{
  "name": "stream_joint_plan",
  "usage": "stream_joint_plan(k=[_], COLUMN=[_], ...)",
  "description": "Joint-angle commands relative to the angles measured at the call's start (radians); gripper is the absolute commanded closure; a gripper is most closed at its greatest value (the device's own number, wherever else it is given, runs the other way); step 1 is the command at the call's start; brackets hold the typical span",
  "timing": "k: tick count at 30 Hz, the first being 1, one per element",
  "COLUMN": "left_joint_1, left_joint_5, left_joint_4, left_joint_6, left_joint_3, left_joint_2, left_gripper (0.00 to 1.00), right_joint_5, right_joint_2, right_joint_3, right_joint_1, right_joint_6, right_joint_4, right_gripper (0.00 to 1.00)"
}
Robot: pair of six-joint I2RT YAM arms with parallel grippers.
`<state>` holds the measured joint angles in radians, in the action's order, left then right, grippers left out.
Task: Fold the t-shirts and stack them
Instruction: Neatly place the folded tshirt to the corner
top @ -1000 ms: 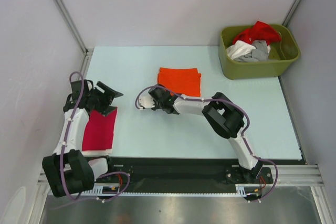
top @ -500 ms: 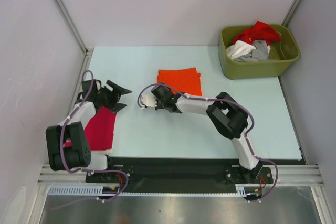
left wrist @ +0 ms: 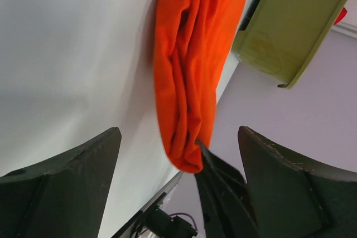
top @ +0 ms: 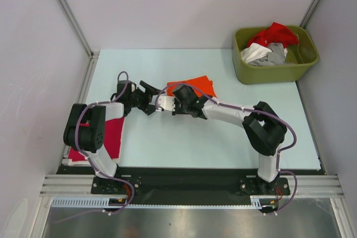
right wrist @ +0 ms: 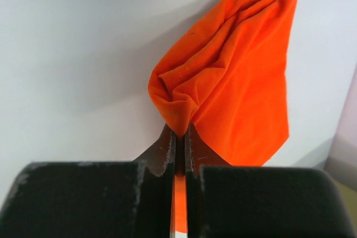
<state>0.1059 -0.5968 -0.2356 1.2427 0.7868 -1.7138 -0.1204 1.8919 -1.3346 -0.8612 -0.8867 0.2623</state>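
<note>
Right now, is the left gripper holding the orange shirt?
No, the left wrist view shows the left gripper wide open, not closed on the orange shirt.

Rumpled orange t-shirt [right wrist: 234, 82], corner pinched between the jaws

- Left gripper [left wrist: 178, 130] swung from above the magenta-red t-shirt [top: 113, 137] toward the table's middle, jaws spread.
- Right gripper [right wrist: 179, 137] pinched the orange t-shirt [top: 198, 85] at its near corner, bunching the formerly flat cloth.
</note>
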Motion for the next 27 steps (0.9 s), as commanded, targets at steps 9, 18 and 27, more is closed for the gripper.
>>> stream_joint_plan(k=[9, 18, 27], left_joint_1=[0.101, 0.13, 0.156], left_joint_5=[0.072, 0.118, 0.144], left_joint_4=[-0.153, -0.116, -0.093], left_joint_6=[0.184, 0.195, 0.235], left_joint_3=[0.138, 0.236, 0.336], left_joint_2=[-0.19, -0.291, -0.388], left_gripper=[0.06, 0.07, 0.13], right_joint_5=[0.087, 0.111, 0.145], right_joint_2=[-0.082, -0.122, -0.148], right_joint_3=[0.014, 0.021, 0.035], right_joint_1=[0.036, 0.053, 0.057], right_joint_6=[0.066, 0.084, 0.106], right_joint_4=[0.008, 0.009, 0.009], right_gripper=[1.0, 1.0, 1.0])
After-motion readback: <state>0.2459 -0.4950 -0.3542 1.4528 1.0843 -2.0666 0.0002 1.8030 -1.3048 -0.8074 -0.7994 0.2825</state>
